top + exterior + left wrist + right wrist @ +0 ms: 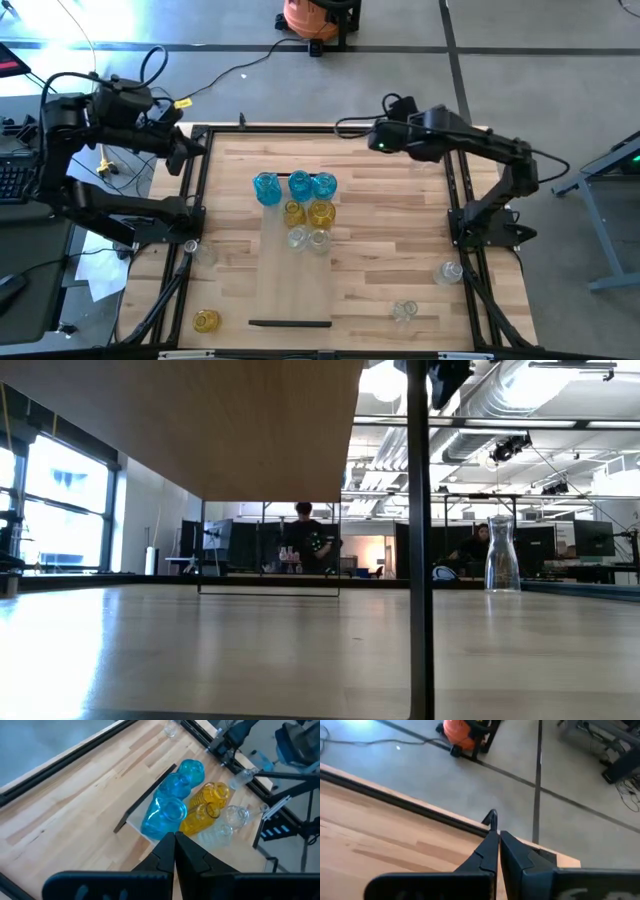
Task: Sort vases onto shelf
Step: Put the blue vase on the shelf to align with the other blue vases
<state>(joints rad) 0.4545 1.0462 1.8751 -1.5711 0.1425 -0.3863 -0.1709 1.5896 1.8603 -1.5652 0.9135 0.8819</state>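
The plank table (400, 240) fills the middle of the room, with the two dark arms drawn back at its far corners. Lying down its centre is the pale shelf (285, 285), a dark strip at its near end, and on the far end of it stands a tight cluster: three blue vases (297, 186) farthest off, two yellow vases (308, 212) just in front of them, two clear vases (309, 239) nearest. Five strays are off the shelf: a yellow vase (206, 320) at the near left corner, a clear vase (405, 311) near right, another clear one (449, 271) by the right rail, a faint one (192, 246) at the left rail, and a clear one at the far right beneath the right arm. The left gripper (174, 845) hangs above the far left corner with its jaws pressed together on nothing; the right gripper (494, 845) sits over the far edge, likewise closed and empty. To my eye the sort is partly done and both arms are between picks. The next move, I would judge, calls for one arm to open, reach to a stray near its own side, and carry it beside its colour-mates.
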